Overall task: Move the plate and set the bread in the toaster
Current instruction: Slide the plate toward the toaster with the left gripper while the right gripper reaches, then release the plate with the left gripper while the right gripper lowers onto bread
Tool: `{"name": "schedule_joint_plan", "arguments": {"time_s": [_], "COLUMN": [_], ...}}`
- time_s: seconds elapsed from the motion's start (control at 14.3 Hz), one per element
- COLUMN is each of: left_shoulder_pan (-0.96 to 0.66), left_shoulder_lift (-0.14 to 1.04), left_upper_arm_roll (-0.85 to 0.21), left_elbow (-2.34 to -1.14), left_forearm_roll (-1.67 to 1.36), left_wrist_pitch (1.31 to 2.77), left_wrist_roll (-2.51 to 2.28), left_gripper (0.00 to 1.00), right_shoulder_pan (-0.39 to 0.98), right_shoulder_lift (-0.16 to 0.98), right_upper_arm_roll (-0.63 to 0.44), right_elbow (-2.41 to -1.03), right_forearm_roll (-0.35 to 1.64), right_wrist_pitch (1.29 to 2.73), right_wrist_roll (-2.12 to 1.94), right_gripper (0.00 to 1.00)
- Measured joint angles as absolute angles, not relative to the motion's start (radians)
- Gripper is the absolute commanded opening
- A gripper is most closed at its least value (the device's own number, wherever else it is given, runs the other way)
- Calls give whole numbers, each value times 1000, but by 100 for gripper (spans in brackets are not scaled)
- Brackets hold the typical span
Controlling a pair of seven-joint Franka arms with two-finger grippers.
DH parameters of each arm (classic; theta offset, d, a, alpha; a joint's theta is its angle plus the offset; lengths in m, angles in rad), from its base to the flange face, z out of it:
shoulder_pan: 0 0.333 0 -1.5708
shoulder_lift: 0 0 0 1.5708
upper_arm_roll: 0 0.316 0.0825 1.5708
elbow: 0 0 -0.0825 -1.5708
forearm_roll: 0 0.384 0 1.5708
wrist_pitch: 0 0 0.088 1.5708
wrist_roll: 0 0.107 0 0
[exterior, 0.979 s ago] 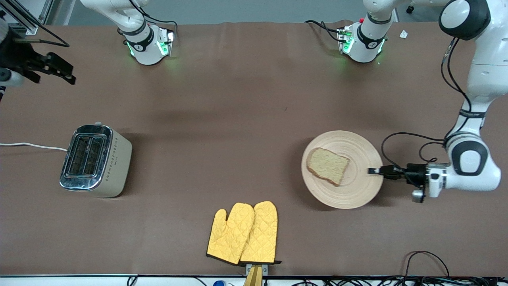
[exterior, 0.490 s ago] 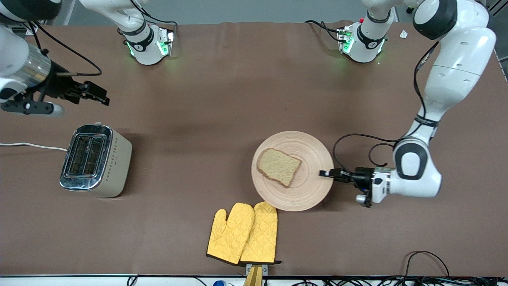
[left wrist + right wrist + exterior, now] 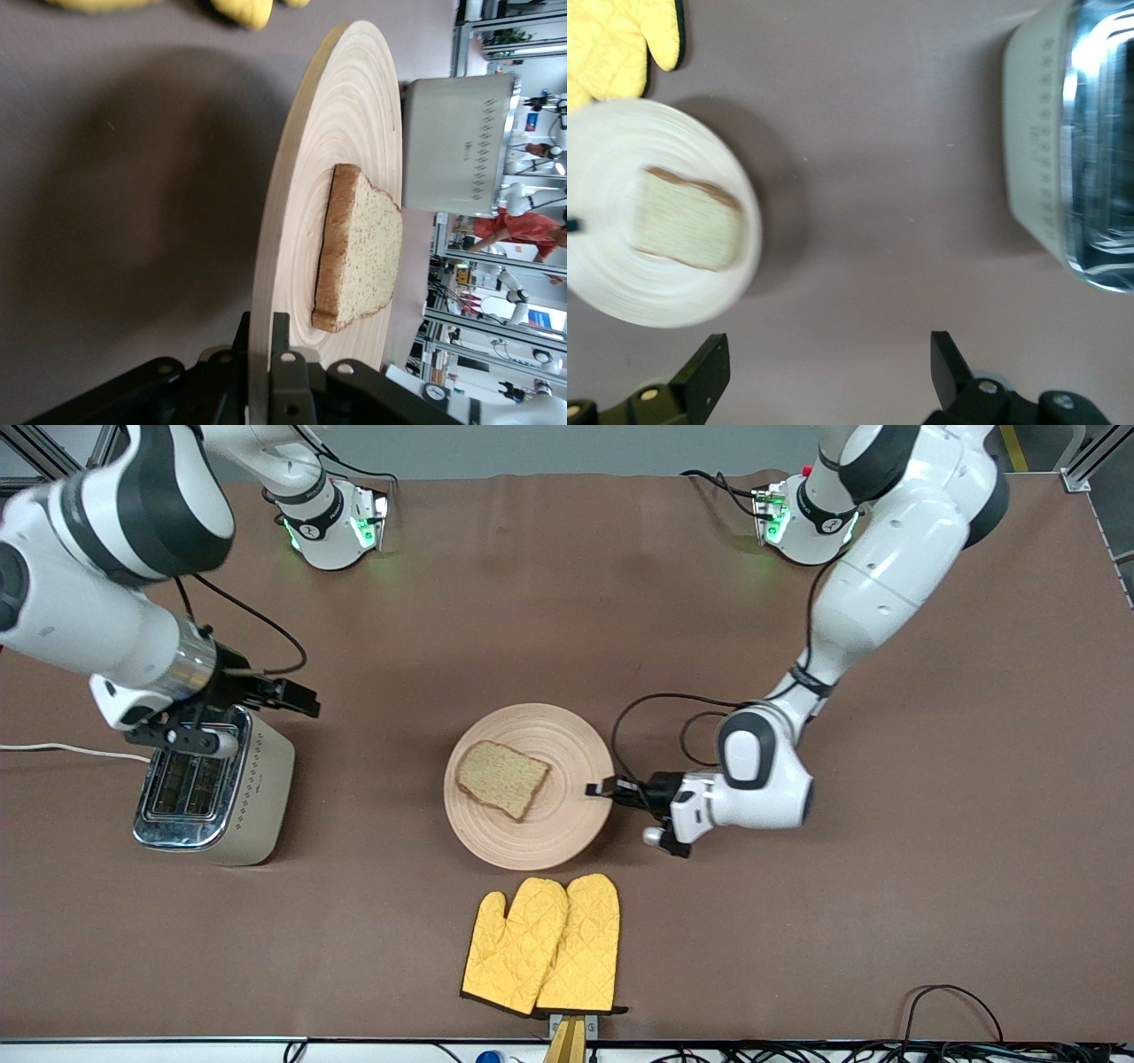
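The pale wooden plate is held up over the table's middle with the bread slice on it. My left gripper is shut on the plate's rim at the edge toward the left arm's end; the left wrist view shows the rim pinched between the jaws and the bread. The toaster stands toward the right arm's end, its cord trailing off. My right gripper is open and empty over the table beside the toaster's top edge; its wrist view shows the plate, bread and toaster.
A pair of yellow oven mitts lies just nearer the front camera than the plate, close to its rim. The arm bases stand along the back edge. Cables lie at the front edge.
The left gripper has carried the plate with the bread from the left arm's end to the table's middle. The right arm has swung in from the table's edge to beside the toaster.
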State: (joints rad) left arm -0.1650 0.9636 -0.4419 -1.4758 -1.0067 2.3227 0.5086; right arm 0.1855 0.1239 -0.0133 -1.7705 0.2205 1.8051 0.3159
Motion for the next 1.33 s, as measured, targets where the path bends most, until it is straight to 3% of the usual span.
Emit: {"name": "schedule_joint_plan", "arguments": {"time_s": [0.35, 0.42, 0.49, 0.56, 0.7, 1.05, 1.33], "left_shoulder_pan": [-217, -221, -224, -225, -226, -205, -141], "left_shoulder_lift": [1024, 1026, 1027, 1028, 1030, 1022, 979], "left_upper_arm_roll": [-445, -445, -445, -445, -443, -434, -423], "left_elbow": [-1455, -1455, -1454, -1454, -1454, -1437, -1442], "left_forearm_roll": [-1099, -1111, -1119, -1121, -1121, -1115, -939], "left_wrist_pitch": [2366, 2369, 2371, 2372, 2376, 2380, 2361], "left_wrist_roll": [517, 517, 517, 516, 510, 465, 326], "left_gripper": [1, 3, 13, 24, 97, 100, 100], "right_shoulder_pan": [197, 214, 238, 266, 325, 401, 441], "right_shoulder_lift": [220, 243, 269, 296, 350, 442, 524], "right_upper_arm_roll": [-20, -19, -18, -16, -15, -15, -17], "right_elbow": [-1857, -1859, -1861, -1862, -1865, -1859, -1824], "right_forearm_roll": [246, 249, 251, 251, 251, 251, 242], "right_wrist_pitch": [2000, 2035, 2074, 2111, 2173, 2270, 2280], "right_wrist_roll": [345, 372, 417, 471, 558, 674, 746], "right_gripper": [100, 100, 100, 100, 100, 98, 98]}}
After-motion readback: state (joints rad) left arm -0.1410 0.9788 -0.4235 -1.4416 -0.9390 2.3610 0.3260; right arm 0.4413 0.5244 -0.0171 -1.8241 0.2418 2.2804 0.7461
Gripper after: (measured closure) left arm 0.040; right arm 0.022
